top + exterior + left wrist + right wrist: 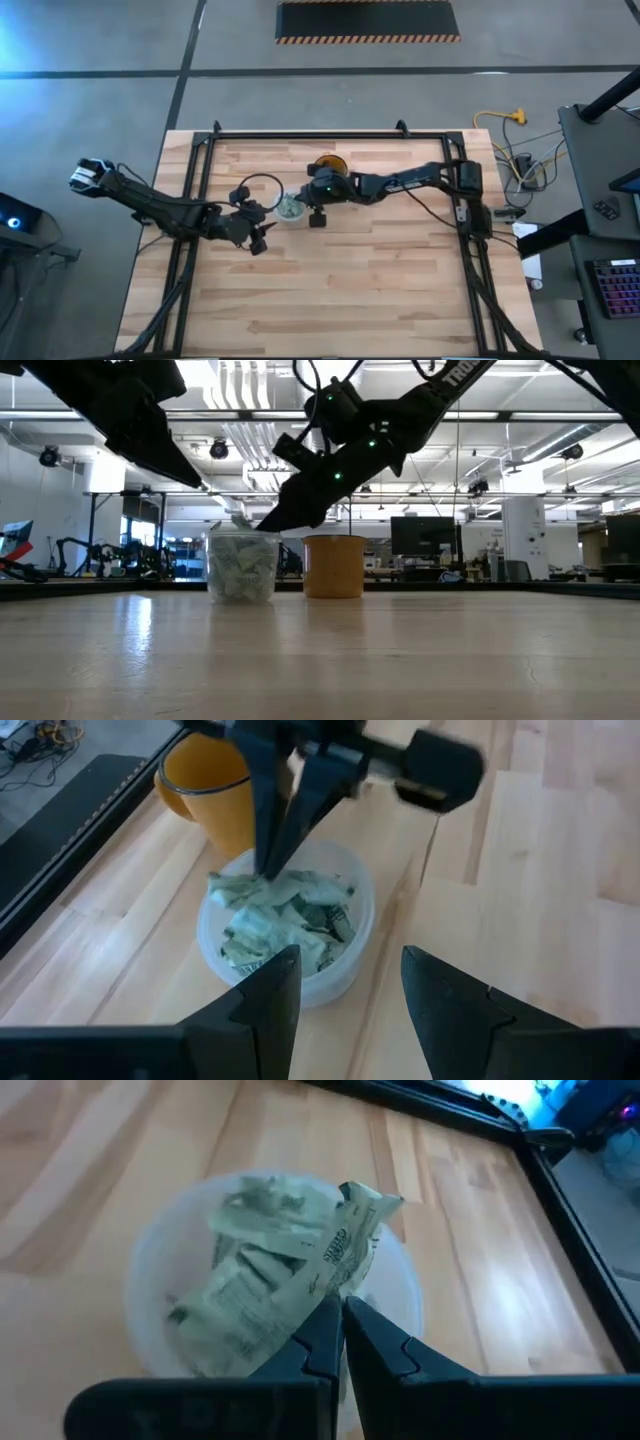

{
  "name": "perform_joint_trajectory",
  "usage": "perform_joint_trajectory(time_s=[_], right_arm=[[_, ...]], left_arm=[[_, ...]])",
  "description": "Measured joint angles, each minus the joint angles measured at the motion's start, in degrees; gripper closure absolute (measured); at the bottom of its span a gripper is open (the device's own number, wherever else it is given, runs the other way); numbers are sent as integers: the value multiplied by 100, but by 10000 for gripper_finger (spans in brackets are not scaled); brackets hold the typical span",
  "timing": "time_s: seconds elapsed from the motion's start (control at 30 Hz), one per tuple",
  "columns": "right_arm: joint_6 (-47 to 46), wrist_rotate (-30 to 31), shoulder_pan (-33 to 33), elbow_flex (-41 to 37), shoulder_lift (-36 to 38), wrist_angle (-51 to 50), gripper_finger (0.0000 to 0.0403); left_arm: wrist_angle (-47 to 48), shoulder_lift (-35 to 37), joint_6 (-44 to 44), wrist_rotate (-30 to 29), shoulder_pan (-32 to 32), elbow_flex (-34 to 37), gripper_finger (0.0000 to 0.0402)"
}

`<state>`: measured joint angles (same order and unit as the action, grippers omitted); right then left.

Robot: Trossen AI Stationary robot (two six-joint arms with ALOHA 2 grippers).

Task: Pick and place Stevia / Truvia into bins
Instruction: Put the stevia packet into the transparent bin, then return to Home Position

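Observation:
A translucent whitish cup stands on the wooden table, filled with crumpled pale green and white Stevia sachets. The amber-brown cup stands just behind it. My right gripper slants down into the whitish cup from the right, shut at the top of the sachet pile. My left gripper hovers open just left of and nearer than the cup, touching nothing. My right gripper's shut fingertips meet one Stevia sachet at the top of the pile, coming from above and slanting from the table's right. The sachet stands up past the cup's rim beside the tips. Whether it is pinched or only touched cannot be told.
Black metal rails frame the tabletop's left, far and right sides. A black cable loop lies left of the cups. Bare wood stretches toward the near edge.

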<state>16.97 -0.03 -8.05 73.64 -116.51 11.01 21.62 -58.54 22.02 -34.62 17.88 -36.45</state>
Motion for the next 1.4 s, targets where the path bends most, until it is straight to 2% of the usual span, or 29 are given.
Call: perform_joint_trajectory(time_s=[0.2,0.57,1.0,1.17,1.4], right_arm=[[11,-40,-7,195,-57,-526,394],[52,-231,-11,214,-45,-573,390],[109,-345,-9,199,80,-660,274],[38,-341,26,197,455,-728,255],[-194,-341,41,168,935,-1163,251]], left_arm=[[0,76,0,-1,28,0,243],[0,122,4,1,88,0,243],[-1,122,-183,-1,142,4,243],[-4,122,-184,0,216,4,243],[-62,122,-184,-1,222,-10,243]])
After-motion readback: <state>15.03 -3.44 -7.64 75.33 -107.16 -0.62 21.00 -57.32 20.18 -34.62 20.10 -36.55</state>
